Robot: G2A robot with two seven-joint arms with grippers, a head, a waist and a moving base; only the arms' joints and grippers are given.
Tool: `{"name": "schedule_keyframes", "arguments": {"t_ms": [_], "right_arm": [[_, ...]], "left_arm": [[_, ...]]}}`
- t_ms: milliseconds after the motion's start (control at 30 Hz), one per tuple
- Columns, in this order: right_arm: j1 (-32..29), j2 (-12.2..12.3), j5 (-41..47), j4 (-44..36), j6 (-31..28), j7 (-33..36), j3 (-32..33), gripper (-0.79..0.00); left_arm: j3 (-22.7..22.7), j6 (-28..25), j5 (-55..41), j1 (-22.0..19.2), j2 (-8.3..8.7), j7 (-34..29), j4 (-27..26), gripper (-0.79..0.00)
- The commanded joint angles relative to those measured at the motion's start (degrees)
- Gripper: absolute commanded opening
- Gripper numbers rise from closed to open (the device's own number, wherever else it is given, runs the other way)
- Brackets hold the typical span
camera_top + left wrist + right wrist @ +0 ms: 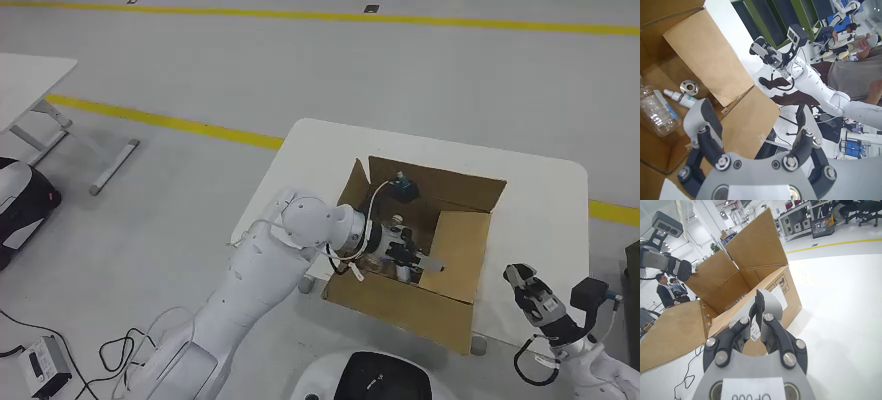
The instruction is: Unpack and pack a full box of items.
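An open cardboard box (455,240) stands in the middle of the white table (540,180), flaps spread outward. My left gripper (400,248) is above it, open (753,111) with nothing between its fingers (705,111). On the box floor (662,75) below it lie a clear plastic bottle (657,113), a small white dropper bottle (682,98) and a round metal flange (689,87). My right gripper (522,283) hovers off the table's near right corner, outside the box (745,279), shut (758,306) and holding nothing.
The box flaps (702,47) spread out around its opening. Bare table (829,294) lies to the right of the box. A second table (30,75) stands far left across the floor, and cables (110,350) lie on the floor beside the robot.
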Motion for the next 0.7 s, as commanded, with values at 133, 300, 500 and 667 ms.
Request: {"name": "schedule_keyframes", "arguments": {"t_ms": [133, 300, 500, 667], "right_arm": [[0.4, -0.5, -0.5, 0.8, 0.5, -0.4, -2.0, -0.785], [2.1, -1.1, -1.3, 3.5, 1.1, -0.7, -4.2, -0.785], [4.7, -2.1, -2.3, 7.0, 1.3, -1.9, -7.3, -0.785], [5.9, -2.5, -2.7, 9.6, 1.3, -2.7, -8.2, -0.785]], "left_arm": [[-0.1, 0.4, 1.1, 0.8, 0.09, 2.0, 0.1, 0.000], [1.9, 3.7, 0.1, 1.1, -0.18, 5.4, 2.0, 0.000], [6.8, 7.3, -2.5, -2.2, -1.47, 10.1, 7.5, 0.000], [11.5, 9.9, -2.1, -5.9, -2.58, 10.4, 13.0, 0.000]]}}
